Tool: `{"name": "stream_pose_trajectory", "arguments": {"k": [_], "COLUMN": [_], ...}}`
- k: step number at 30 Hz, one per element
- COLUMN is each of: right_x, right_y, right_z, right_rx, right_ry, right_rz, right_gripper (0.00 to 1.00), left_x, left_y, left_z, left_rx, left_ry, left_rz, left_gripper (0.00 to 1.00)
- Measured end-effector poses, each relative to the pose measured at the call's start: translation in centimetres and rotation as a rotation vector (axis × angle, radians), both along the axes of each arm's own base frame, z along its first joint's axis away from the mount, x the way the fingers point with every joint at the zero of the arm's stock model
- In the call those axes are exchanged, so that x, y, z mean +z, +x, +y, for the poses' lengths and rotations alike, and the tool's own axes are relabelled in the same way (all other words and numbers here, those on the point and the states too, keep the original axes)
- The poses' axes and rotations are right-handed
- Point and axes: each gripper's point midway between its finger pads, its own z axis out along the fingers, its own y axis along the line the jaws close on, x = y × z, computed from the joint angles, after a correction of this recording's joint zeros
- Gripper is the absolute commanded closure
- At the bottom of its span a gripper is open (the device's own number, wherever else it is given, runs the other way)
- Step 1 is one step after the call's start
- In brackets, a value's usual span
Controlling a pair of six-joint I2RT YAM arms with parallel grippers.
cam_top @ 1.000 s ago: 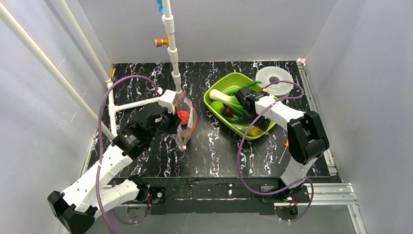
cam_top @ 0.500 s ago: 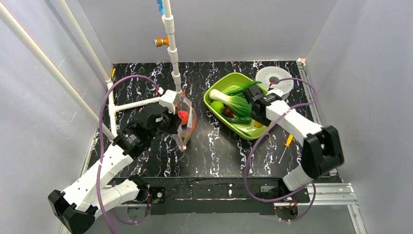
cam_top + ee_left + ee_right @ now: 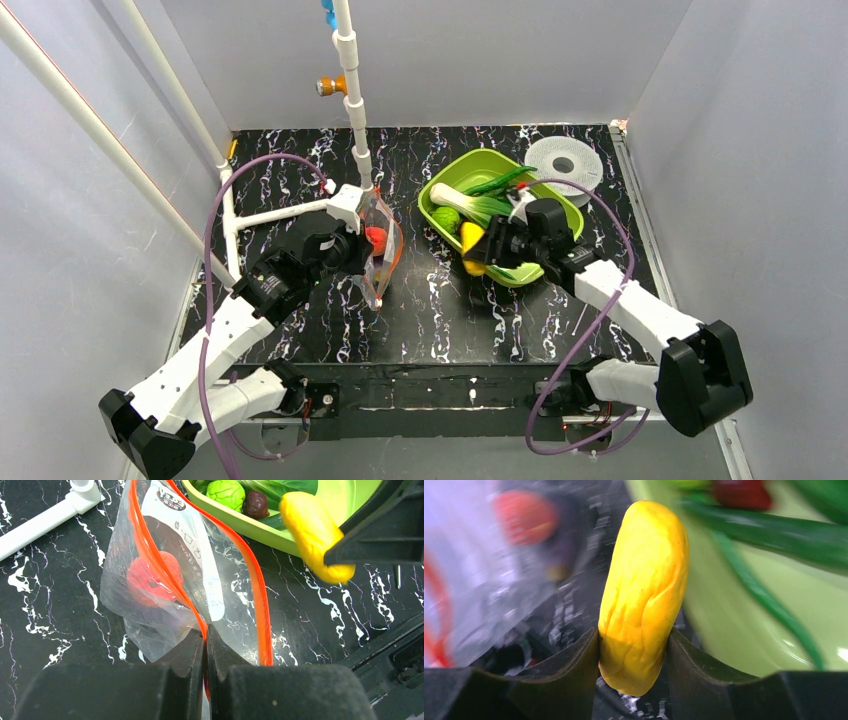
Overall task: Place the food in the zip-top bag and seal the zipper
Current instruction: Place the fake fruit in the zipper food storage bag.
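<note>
**Yellow fruit clamped in right jaws, bag pinched by left**

Yellow fruit (image 3: 644, 580): oblong, glossy, slightly wrinkled plastic skin. Zip-top bag (image 3: 200, 565): clear crinkly film with a white printed label. Its zipper (image 3: 256, 590) is a thin red-orange strip, and the two sides are parted so the mouth gapes. A round red fruit (image 3: 150, 577) sits inside the bag, blurred by the film. Tray (image 3: 462, 170): lime green, smooth plastic, rounded rectangle. It holds a knobbly round green one (image 3: 226, 491), a small dark reddish piece (image 3: 255, 505), bok choy (image 3: 480, 207) and a long green pepper (image 3: 497, 183). White perforated disc (image 3: 563, 160), flat and round.

Table (image 3: 430, 310): black with white marble veining. Plain pale walls on three sides. White pipe frame (image 3: 350, 60) at 11 o'clock. In the top view the bag is at 9 o'clock of table centre, the tray at 1 o'clock and the disc at 2 o'clock, by the far corner.

Left gripper (image 3: 205, 647): jaws pressed together on the bag's edge at the zipper end, holding it up off the table. Right gripper (image 3: 633, 652): jaws part-way apart, clamped on the yellow fruit's lower half. The fruit is off the table at the tray's 8 o'clock rim, between tray and bag.
</note>
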Motion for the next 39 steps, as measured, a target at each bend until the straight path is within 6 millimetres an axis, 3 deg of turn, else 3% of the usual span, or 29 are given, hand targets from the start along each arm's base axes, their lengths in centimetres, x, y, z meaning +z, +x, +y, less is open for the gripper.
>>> {"name": "stream_pose_trajectory", "arguments": {"k": [3, 7, 9, 12, 15, 19, 26, 29, 33, 39], "right_x": [3.6, 9.2, 11.4, 13.2, 13.3, 11.6, 10.0, 10.1, 10.7, 10.8], "right_y": [-2.2, -6.8, -8.1, -8.2, -7.5, -6.7, -3.9, -2.2, -0.5, 0.2], "right_z": [5.0, 10.6, 12.1, 13.4, 14.5, 15.1, 15.8, 16.4, 17.1, 17.5], "right_rx": [0.238, 0.509, 0.575, 0.590, 0.578, 0.509, 0.322, 0.260, 0.217, 0.207], "right_ry": [0.145, 0.266, 0.309, 0.353, 0.371, 0.339, 0.285, 0.253, 0.223, 0.171], "right_rz": [-0.038, -0.118, -0.148, -0.145, -0.103, -0.012, 0.092, 0.096, 0.086, 0.060], "right_gripper": [0.97, 0.98, 0.99, 0.99, 0.99, 0.95, 0.62, 0.50, 0.24, 0.14], "left_x": [0.0, 0.0, 0.1, 0.2, 0.2, 0.2, 0.4, 0.4, 0.6, 0.8], "left_y": [0.0, 0.0, 0.0, 0.0, -0.1, -0.1, -0.1, -0.1, -0.2, -0.3], "left_z": [0.0, 0.0, 0.0, 0.1, 0.1, 0.1, 0.1, 0.1, 0.2, 0.2], "left_rx": [0.000, 0.001, 0.001, 0.001, 0.000, 0.001, 0.001, 0.001, 0.001, 0.001], "left_ry": [0.000, 0.000, -0.001, -0.003, -0.004, -0.005, -0.009, -0.009, -0.012, -0.017], "left_rz": [0.000, -0.001, -0.002, -0.005, -0.005, -0.006, -0.012, -0.012, -0.016, -0.021], "left_gripper": [1.00, 1.00, 1.00, 1.00, 1.00, 1.00, 1.00, 1.00, 1.00, 1.00]}}
